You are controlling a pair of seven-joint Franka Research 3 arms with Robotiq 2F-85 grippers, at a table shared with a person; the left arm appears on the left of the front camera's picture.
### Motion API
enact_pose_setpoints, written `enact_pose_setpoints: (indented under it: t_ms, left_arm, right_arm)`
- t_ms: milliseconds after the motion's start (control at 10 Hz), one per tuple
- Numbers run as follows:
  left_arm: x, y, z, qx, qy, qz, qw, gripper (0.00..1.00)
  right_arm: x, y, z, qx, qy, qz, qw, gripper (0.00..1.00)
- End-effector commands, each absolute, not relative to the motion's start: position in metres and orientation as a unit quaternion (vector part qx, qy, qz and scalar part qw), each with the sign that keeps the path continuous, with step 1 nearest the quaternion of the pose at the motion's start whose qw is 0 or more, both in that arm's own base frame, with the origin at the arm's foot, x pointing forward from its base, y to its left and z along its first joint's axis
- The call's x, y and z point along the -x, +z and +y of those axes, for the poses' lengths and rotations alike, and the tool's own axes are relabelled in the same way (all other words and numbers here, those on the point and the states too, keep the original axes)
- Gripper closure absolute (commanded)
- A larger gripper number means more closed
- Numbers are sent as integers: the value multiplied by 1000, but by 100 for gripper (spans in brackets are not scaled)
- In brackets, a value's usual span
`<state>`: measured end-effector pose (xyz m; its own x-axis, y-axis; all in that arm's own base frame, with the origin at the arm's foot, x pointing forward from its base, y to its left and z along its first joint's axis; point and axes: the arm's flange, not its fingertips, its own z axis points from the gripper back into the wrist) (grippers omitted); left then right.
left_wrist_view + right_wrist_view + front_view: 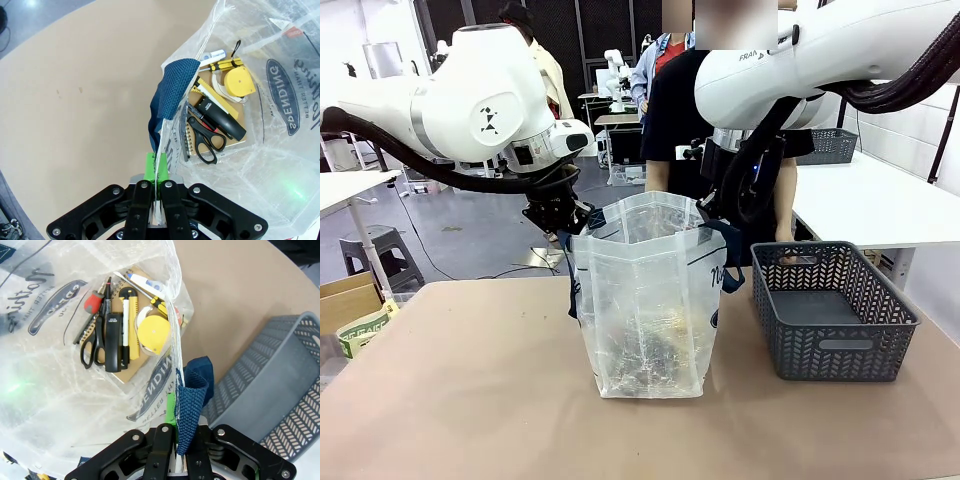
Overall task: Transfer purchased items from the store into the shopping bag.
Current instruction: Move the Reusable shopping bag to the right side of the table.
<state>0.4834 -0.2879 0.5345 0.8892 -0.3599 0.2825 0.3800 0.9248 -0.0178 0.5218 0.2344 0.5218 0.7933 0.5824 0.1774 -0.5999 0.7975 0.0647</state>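
The shopping bag (pixel 650 300) stands upright near the middle of the worktop (pixel 470 380), its mouth held wide between the two arms. The left gripper (pixel 575 222) is at the bag's left rim. In the left wrist view its green-padded fingers (pixel 150 166) are pressed together on the thin plastic rim, with a navy strap handle (pixel 172 90) hanging just beyond them. The right gripper (pixel 712 215) is at the opposite rim. From its own wrist camera its pincer (pixel 175 415) is clamped on the rim and on the navy strap there (pixel 192 405), the webbing folded over the fingertips. Down through the open mouth the bag's bottom shows a heap of small goods: black-handled scissors (pixel 207 142), a yellow tape measure (pixel 237 82), a spiral notebook (pixel 192 145) under them, a yellow utility knife (pixel 129 315) and a red-handled screwdriver (pixel 92 300). The basket (pixel 835 310) — dark grey, lattice-sided — sits toward the worktop's right edge, just beside the bag but not touching it. A person (pixel 670 110) in dark clothing stands at the far edge behind the bag.
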Motion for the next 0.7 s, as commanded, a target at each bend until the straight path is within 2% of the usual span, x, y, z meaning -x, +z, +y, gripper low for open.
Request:
enact_pose_setpoints:
  t_ms: [0,600]
  left_arm:
    - [-483,534,-288,36,-190,-138,971,100]
    - [-483,534,-288,36,-190,-138,971,100]
  right_arm:
    - [-522,522,234,-59,313,-75,945,100]
    - [-522,522,234,-59,313,-75,945,100]
